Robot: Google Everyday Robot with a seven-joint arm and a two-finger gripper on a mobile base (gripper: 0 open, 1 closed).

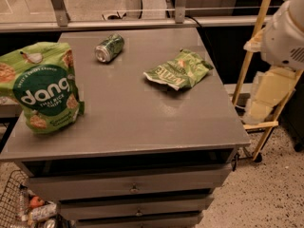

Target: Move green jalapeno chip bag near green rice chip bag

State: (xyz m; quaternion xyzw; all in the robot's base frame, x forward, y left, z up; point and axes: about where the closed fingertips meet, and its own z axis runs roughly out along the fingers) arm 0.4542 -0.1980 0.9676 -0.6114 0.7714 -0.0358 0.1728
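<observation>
The green jalapeno chip bag (179, 69) lies flat and wrinkled on the grey cabinet top (128, 122), right of the middle and toward the back. The green rice chip bag (42, 87), large and puffy with "dang" on a dark circle, stands at the left edge. The two bags are far apart. My gripper (262, 109) hangs below the white arm (285, 32), off the right side of the cabinet and clear of both bags. It holds nothing that I can see.
A green soda can (109, 47) lies on its side at the back, between the bags. A yellow wooden frame (251, 70) stands right of the cabinet. A rail (142, 23) runs behind it. Drawers (133, 189) are below, and a wire basket (19, 208) sits on the floor at the left.
</observation>
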